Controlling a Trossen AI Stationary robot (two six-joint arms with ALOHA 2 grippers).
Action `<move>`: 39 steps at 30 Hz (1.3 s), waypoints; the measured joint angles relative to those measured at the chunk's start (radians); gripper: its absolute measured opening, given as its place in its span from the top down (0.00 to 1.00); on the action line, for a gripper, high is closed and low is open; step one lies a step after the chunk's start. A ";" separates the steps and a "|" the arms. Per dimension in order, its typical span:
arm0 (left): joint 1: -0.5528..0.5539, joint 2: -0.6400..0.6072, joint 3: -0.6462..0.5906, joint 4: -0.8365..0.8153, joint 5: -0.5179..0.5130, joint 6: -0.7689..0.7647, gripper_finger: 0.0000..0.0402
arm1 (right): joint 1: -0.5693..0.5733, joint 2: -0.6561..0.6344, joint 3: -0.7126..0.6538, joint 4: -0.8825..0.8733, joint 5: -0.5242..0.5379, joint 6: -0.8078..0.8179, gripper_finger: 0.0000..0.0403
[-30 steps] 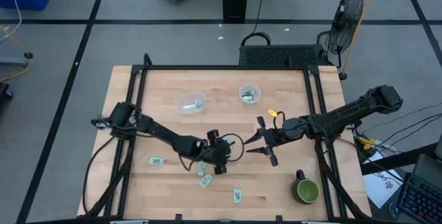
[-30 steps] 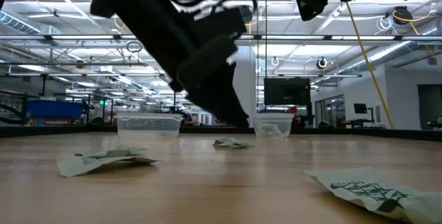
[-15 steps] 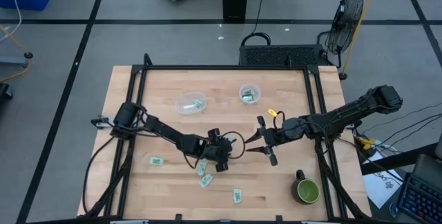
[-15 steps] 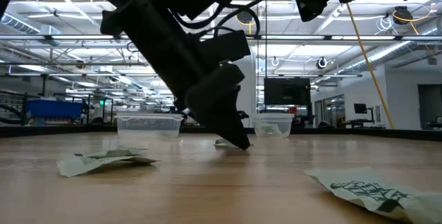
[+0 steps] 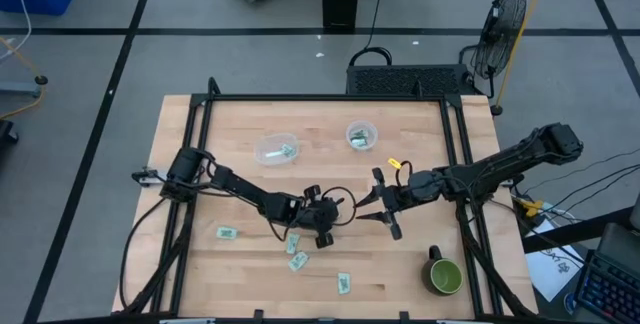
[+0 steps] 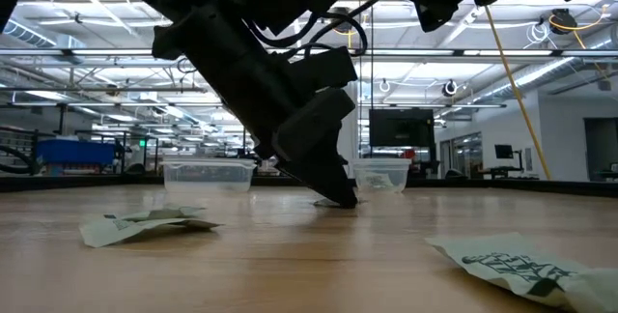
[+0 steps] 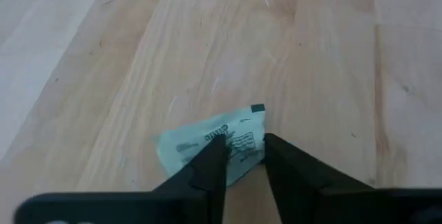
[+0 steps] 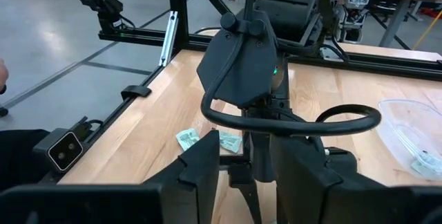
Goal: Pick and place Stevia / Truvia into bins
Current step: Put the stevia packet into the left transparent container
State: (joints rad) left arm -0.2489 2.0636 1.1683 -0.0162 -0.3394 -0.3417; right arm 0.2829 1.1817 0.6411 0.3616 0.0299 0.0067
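Left gripper (image 7: 238,156), lower centre of frame: my fingers pinching one sachet (image 7: 207,141) by its corner. Risk: shallow purchase; packet may slip on lifting.

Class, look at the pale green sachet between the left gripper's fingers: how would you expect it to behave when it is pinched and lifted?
The sachet lies flat on the table, so it is probably thin and light.
Its paper looks creased, so it will likely flop rather than stay stiff.
The left gripper meets only one end, so the free end may droop or slip.
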 joint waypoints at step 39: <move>0.120 -0.308 -0.045 -0.427 -0.186 0.032 0.88 | 0.000 0.000 0.000 -0.033 -0.001 0.000 0.72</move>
State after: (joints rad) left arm -0.1285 1.7555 1.1231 -0.4429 -0.5255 -0.3095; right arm 0.2832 1.1818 0.6415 0.3291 0.0288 0.0067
